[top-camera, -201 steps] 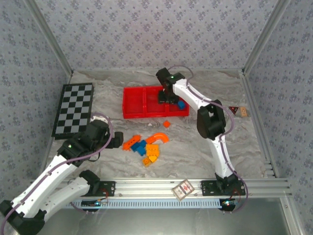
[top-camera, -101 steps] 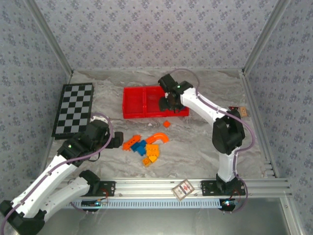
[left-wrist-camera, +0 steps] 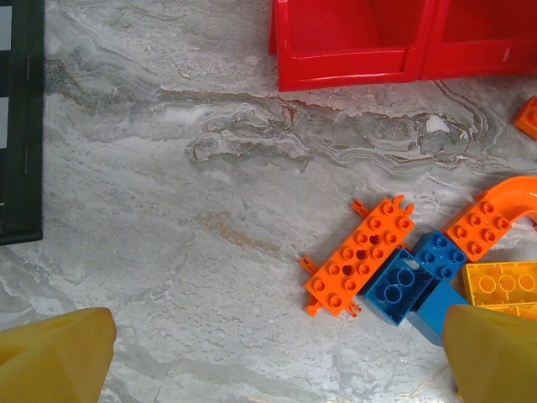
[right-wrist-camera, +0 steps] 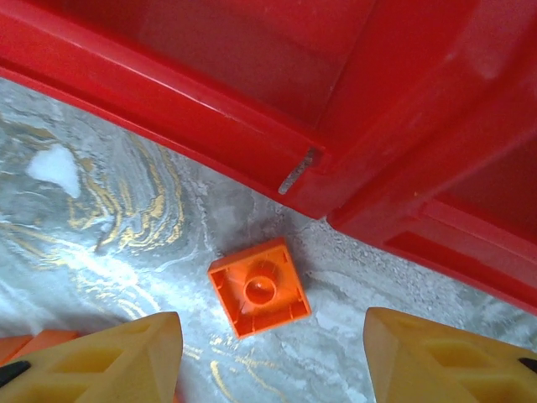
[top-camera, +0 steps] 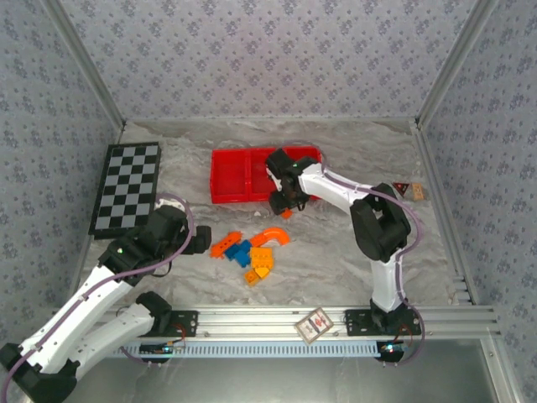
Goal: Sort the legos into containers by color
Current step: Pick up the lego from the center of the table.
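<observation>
the right claw (right-wrist-camera: 268, 336) is seen released, its yellow fingers (right-wrist-camera: 126, 357) spread wide above the desk (right-wrist-camera: 101, 210), gripping nothing. between and just ahead of them a small orange brick (right-wrist-camera: 258, 287) lies hollow side up, touched by neither finger. directly beyond the brick the near wall of the red tray (right-wrist-camera: 168, 92) is met, with the divider between two compartments almost in line with it. from above, the right arm is seen stretched over the tray's right end, so that compartment is largely hidden.

the left claw (left-wrist-camera: 277, 353) is likewise held fully open and empty, high over the desk, with the heap of legos (top-camera: 250, 252) just to its right. in the heap a flat orange plate (left-wrist-camera: 359, 256) is pressed against a blue brick (left-wrist-camera: 398, 294), and a smaller blue brick (left-wrist-camera: 442, 254), a curved orange arch (left-wrist-camera: 503, 210) and a yellow brick (left-wrist-camera: 503, 284) are packed close beside them. bare desk lies between the heap and the tray.

a checkered board (top-camera: 126, 186) is laid along the left side, well apart from the bricks. a small card (top-camera: 315, 324) rests on the near rail.
</observation>
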